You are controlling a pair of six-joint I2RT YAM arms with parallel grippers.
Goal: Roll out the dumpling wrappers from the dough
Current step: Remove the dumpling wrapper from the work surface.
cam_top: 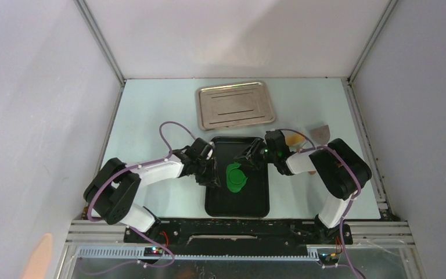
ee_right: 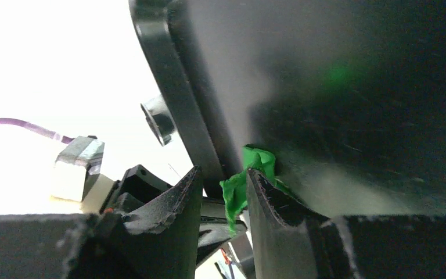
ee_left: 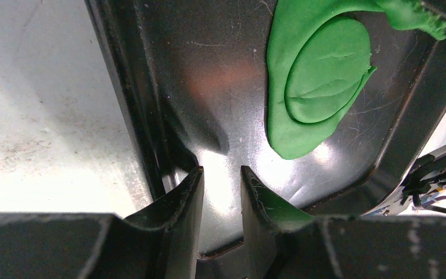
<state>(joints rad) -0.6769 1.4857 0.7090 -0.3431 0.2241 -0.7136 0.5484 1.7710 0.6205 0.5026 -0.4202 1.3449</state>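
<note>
Although most of the scene is taken up by the pale table [cam_top: 151,116], a black tray [cam_top: 255,203] is laid lengthwise on it. A silver tray [cam_top: 235,104] is set just beyond the black tray's far end.

The left gripper [ee_left: 222,171] is positioned at the black tray's left rim, about midway along it. Its jaws are held slightly apart, and only the tray's glossy floor is seen through the gap. The right gripper [ee_right: 223,171] is held over the black tray's right side, its jaws likewise narrowly parted.

The dough [ee_left: 296,139], a flattened green sheet, is spread on the black tray's floor near its middle. A round dumpling wrapper [ee_left: 328,70] is marked out within that sheet.

A small green scrap [ee_right: 258,160] is lodged between the right gripper's fingers, pressed against one finger [ee_right: 273,215]. Whether it is actually pinched cannot be told.
</note>
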